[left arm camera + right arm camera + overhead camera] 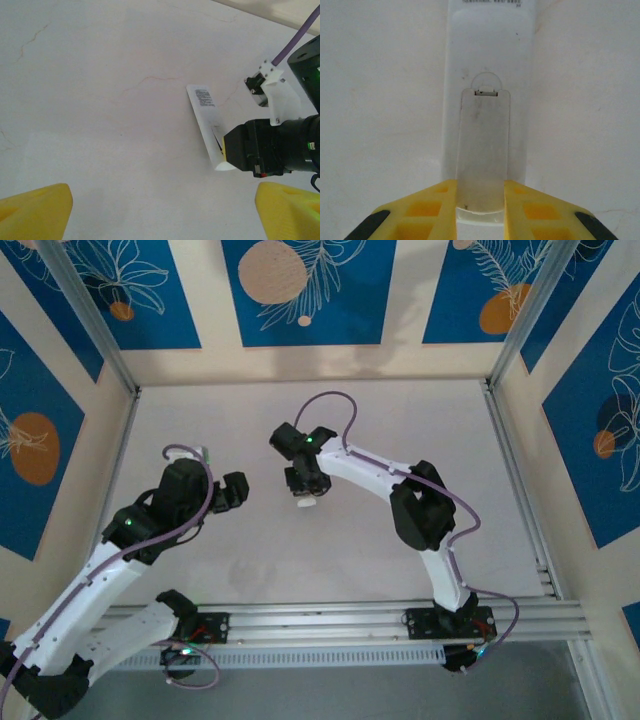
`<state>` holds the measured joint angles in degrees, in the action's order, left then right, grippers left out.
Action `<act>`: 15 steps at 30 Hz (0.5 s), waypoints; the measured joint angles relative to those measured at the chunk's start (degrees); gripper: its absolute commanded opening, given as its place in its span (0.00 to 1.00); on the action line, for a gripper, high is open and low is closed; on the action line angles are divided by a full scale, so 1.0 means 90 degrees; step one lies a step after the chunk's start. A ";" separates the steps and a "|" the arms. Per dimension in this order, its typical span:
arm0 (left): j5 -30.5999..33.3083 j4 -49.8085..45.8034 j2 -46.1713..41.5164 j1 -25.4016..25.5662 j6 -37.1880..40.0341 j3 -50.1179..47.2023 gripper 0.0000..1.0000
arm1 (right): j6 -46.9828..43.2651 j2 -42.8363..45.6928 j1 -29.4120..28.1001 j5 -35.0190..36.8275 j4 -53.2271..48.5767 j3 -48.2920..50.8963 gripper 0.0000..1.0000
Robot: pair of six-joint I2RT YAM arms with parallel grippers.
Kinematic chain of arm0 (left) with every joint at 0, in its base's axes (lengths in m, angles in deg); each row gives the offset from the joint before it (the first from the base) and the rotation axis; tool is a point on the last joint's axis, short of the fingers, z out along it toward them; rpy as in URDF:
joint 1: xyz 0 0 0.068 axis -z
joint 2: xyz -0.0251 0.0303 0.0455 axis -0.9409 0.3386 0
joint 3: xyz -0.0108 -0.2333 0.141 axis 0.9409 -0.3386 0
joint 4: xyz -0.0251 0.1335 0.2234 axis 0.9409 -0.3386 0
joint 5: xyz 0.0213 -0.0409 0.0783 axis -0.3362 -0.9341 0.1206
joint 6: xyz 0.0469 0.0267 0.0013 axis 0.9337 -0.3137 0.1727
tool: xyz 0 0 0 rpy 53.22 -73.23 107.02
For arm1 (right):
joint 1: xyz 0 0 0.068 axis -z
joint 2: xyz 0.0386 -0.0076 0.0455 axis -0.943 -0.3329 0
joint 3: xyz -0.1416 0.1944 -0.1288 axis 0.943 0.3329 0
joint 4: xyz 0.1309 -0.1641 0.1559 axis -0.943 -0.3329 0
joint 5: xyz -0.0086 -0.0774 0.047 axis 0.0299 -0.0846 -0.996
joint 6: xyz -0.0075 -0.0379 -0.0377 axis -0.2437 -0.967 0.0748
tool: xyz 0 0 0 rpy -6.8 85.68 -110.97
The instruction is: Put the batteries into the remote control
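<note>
Right hand (481, 187) is clenched on the white remote control (485, 50), which is back-up, likely to work its battery cover (484, 140) off. Left hand (162, 192) hovers released nearby.

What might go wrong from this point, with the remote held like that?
1. The right gripper pinches the remote control by its battery cover only, so it may pivot or slip out.
2. The battery cover looks closed, and squeezing across it might jam it.
3. The left gripper hangs open, apart from the remote, so nothing steadies the far end.
</note>
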<state>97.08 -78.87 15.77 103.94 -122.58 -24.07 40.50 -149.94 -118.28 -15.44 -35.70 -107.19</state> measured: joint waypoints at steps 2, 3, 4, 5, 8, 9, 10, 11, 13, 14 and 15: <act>-0.0022 0.0012 0.0002 0.0000 -0.0002 -0.0034 0.94 | 0.0000 0.0000 0.0019 -0.0214 -0.0019 0.0153 0.25; -0.0041 0.0022 0.0002 0.0000 -0.0007 -0.0046 0.94 | -0.0007 0.0000 0.0034 -0.0347 -0.0017 0.0231 0.25; -0.0051 0.0034 0.0002 0.0000 -0.0027 -0.0056 0.94 | -0.0024 0.0002 0.0058 -0.0525 -0.0027 0.0299 0.25; -0.0068 0.0046 0.0002 -0.0002 -0.0053 -0.0068 0.94 | -0.0049 0.0002 0.0085 -0.0733 -0.0068 0.0340 0.24; -0.0134 0.0126 0.0002 -0.0005 -0.0134 -0.0165 0.94 | -0.0119 0.0053 0.0109 -0.1132 -0.0182 0.0381 0.25; -0.0165 0.0153 0.0002 -0.0005 -0.0153 -0.0204 0.94 | -0.0134 0.0109 0.0117 -0.1212 -0.0182 0.0415 0.25; -0.0189 0.0180 0.0002 -0.0005 -0.0172 -0.0255 0.94 | -0.0151 0.0185 0.0119 -0.1304 -0.0214 0.0457 0.25; -0.0231 0.0202 0.0007 -0.0007 -0.0197 -0.0301 0.95 | -0.0175 0.0262 0.0117 -0.1384 -0.0282 0.0469 0.25; -0.0289 0.0226 0.0051 -0.0015 -0.0238 -0.0367 0.95 | -0.0223 0.0408 0.0080 -0.1404 -0.0391 0.0466 0.25; -0.0313 0.0238 0.0112 -0.0017 -0.0265 -0.0381 0.95 | -0.0243 0.0488 0.0046 -0.1338 -0.0442 0.0466 0.24; -0.0355 0.0274 0.0180 -0.0017 -0.0267 -0.0403 0.95 | -0.0265 0.0551 0.0010 -0.1258 -0.0476 0.0466 0.23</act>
<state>93.89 -76.40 17.39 103.79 -124.98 -27.70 38.12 -144.98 -118.19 -26.76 -39.98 -102.99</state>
